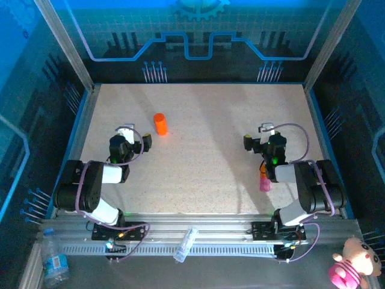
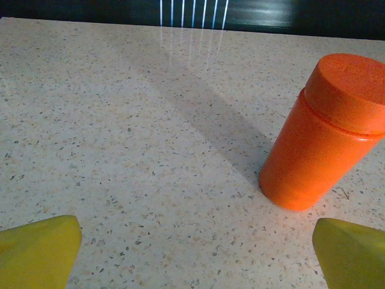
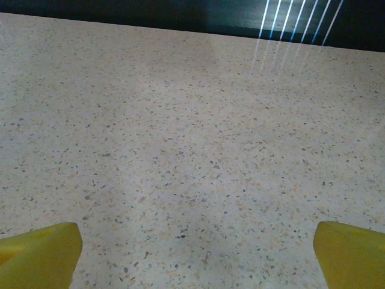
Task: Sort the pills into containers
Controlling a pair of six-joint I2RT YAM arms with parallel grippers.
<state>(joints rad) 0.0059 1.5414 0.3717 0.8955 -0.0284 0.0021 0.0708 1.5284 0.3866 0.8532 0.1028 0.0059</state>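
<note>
Orange bottle upright on the worktop, just beyond the left pincer, spread wide as if lined up to take it. Well right of the bottle: right pincer, likewise released, and the containers, probably half-hidden under that arm.

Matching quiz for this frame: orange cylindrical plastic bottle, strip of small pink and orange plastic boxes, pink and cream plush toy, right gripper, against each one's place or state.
Things
1. orange cylindrical plastic bottle
2. strip of small pink and orange plastic boxes
3. pink and cream plush toy
4. right gripper

Places or states
A. off the table, at the near right corner
B. open, facing speckled tabletop
C. upright on the left half of the table
D. on the table, close beside the right arm

Pairs: 1-C, 2-D, 3-A, 4-B
</note>
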